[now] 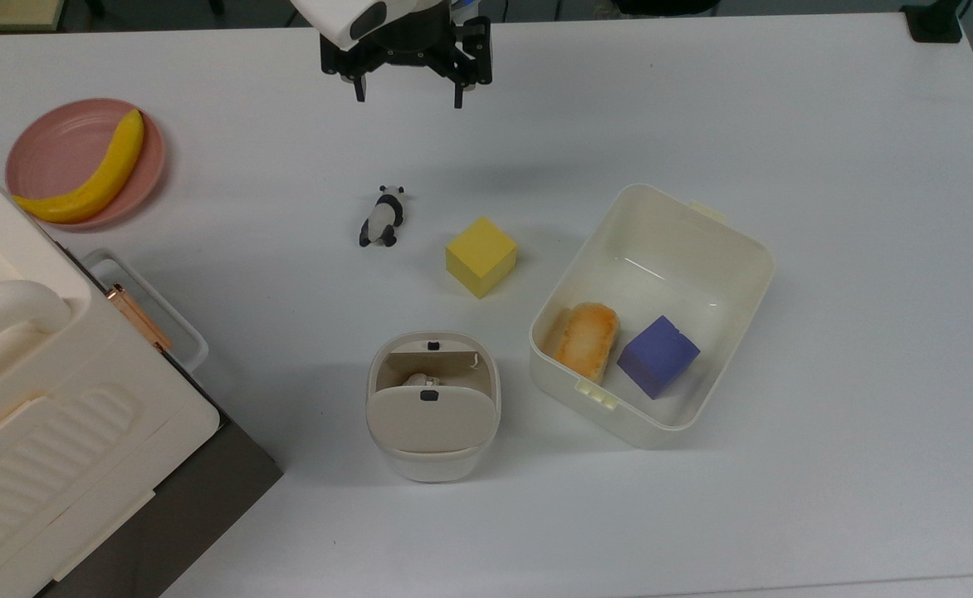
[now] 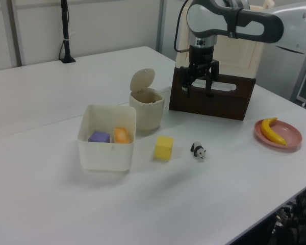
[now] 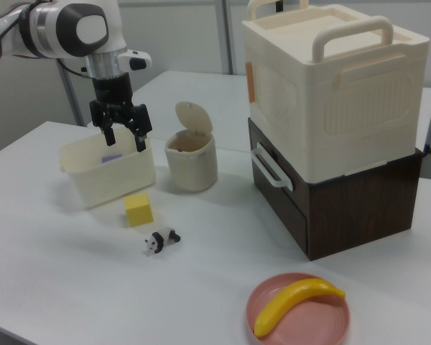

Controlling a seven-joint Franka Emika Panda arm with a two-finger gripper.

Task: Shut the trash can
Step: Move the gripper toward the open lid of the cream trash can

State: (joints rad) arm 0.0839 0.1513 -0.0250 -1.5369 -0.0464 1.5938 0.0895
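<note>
Clearly trash can [image 1: 432, 407] cream; lid [image 1: 430, 419] raised

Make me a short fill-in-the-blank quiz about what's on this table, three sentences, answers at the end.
1. The trash can has its lid standing ____.
2. The banana lies on a ____ plate.
3. The tub holds a bread-like piece and a ____ cube.
4. The gripper holds ____.

Answers: open; pink; purple; nothing

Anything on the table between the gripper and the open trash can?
In the top view, the panda figurine lies roughly on the line from the open gripper to the trash can; the yellow cube sits just to the top view's right of it.
</note>
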